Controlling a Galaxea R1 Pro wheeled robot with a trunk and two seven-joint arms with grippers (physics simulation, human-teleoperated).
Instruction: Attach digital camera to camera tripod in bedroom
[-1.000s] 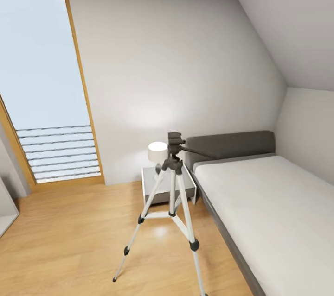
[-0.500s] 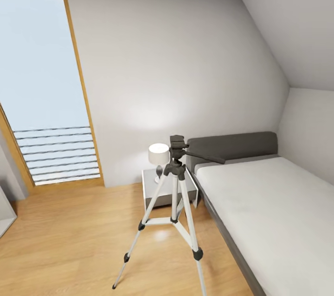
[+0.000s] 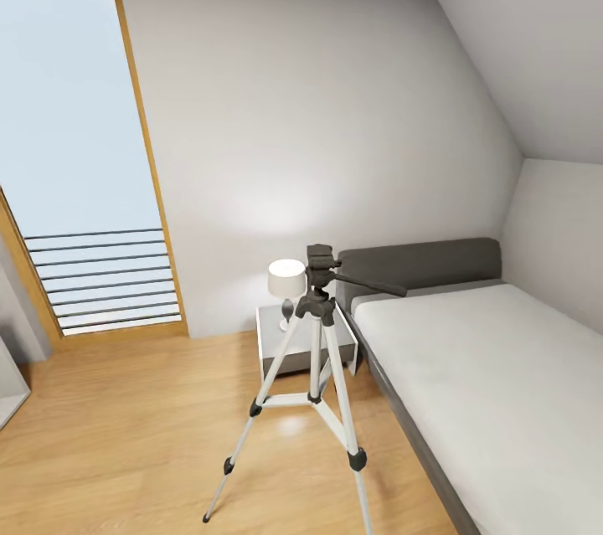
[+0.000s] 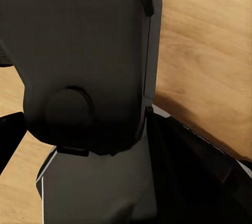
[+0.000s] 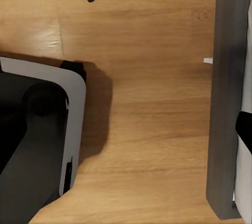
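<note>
The camera tripod (image 3: 314, 376) was seen standing upright on the wood floor (image 3: 126, 434) beside the bed (image 3: 486, 376); neither claw's state could be told.

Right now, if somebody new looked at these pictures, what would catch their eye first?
Probably the camera tripod, standing alone on the wood floor in the middle of the head view. Next comes the tall wood-framed window at the left, then the grey-framed white bed along the right wall.
</note>
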